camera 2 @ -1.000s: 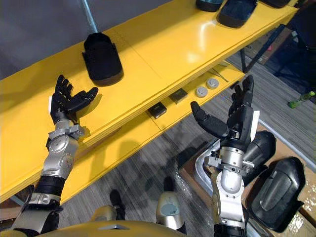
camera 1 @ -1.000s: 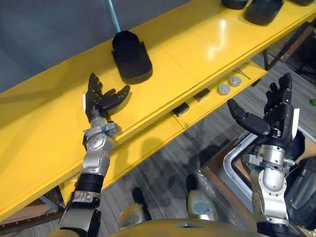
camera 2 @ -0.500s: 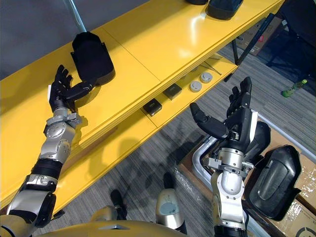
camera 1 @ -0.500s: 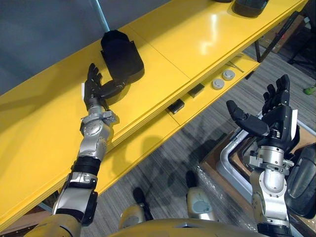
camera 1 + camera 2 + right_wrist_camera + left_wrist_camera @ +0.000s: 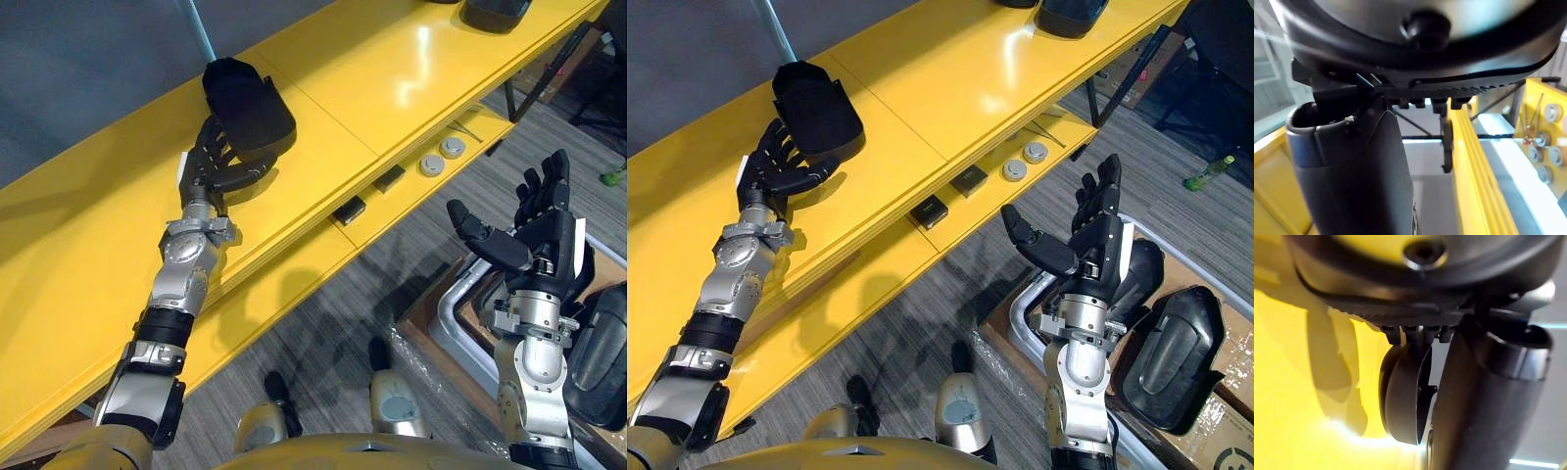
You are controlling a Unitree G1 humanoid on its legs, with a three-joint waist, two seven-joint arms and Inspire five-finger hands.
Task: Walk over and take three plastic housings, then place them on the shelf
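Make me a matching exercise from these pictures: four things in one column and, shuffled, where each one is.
1 left hand
2 right hand
3 round discs
4 black housing

A on the lower ledge
B on top of the yellow shelf
C raised, open, above the floor
D fingers against the housing's near end

Pairs: 1-D, 2-C, 3-A, 4-B

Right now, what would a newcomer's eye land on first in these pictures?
A long yellow shelf runs across the scene. A black plastic housing lies on it, with the left hand at its near end, fingers reaching up against it. The right hand is raised open above the floor, and more black housings lie low down on the right.
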